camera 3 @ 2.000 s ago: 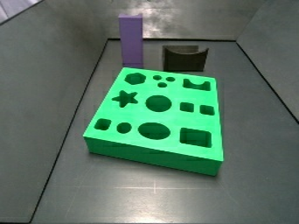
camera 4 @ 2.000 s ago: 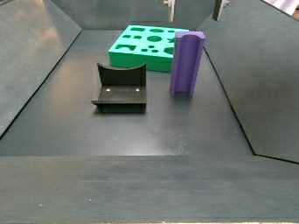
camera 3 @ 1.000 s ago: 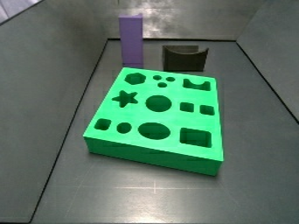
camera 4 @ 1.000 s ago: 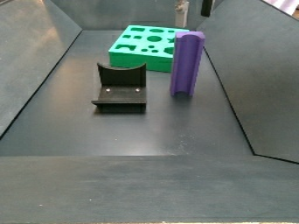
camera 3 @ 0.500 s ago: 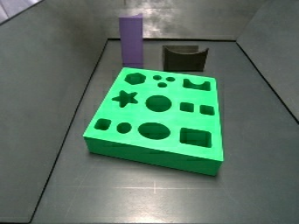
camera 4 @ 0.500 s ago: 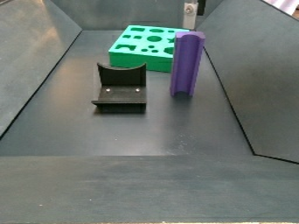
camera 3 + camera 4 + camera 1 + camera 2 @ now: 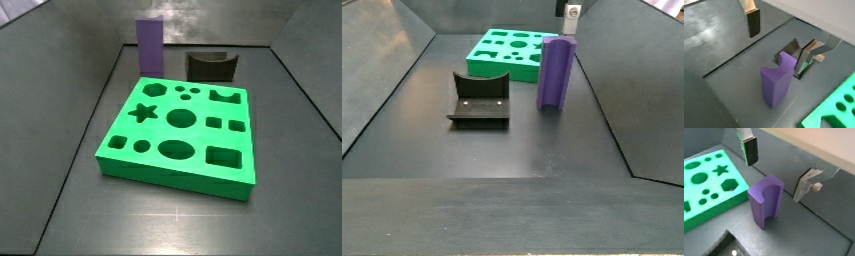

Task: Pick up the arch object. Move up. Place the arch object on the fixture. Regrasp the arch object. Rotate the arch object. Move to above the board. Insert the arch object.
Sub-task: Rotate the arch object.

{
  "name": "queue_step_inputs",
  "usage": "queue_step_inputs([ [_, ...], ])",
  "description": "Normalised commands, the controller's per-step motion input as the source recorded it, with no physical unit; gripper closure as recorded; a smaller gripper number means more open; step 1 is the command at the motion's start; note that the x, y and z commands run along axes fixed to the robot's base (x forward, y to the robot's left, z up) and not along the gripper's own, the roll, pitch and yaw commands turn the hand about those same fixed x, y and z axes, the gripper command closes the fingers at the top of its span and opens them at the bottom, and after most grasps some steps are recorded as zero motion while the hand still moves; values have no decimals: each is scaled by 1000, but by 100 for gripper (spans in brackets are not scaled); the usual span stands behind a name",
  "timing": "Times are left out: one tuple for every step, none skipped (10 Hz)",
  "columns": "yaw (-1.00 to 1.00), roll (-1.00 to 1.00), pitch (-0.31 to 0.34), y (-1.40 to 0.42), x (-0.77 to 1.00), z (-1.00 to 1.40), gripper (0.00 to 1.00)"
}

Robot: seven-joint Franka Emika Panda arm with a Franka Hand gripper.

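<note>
A dark grey floor (faintly glossy) lies between sloping grey walls.

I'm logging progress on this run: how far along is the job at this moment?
Nothing is finished yet. The arch object stands upright on the floor, ungrasped, beside the board and apart from the fixture. In hand: the end effector is open above the arch object, fingers either side and clear. Left: pick, place on fixture, regrasp, rotate, insert.

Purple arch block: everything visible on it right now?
The purple arch block is a matte, elongated piece standing upright on the dark floor, its notched end up. It stands beside the green board and the dark fixture, touching neither. The open gripper hangs above it, both fingers clear.
</note>
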Motion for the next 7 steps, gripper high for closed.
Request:
queue_step_inputs([
  [1000, -12, 12, 0, 20, -7, 0],
  [1000, -12, 12, 0, 20, -7, 0],
  [1000, -13, 13, 0, 21, -7, 0],
  [1000, -13, 13, 0, 21, -7, 0],
  [1000, -14, 14, 0, 21, -7, 0],
  [1000, -15, 15, 0, 21, -7, 0],
  [1000, -16, 16, 0, 21, -7, 0],
])
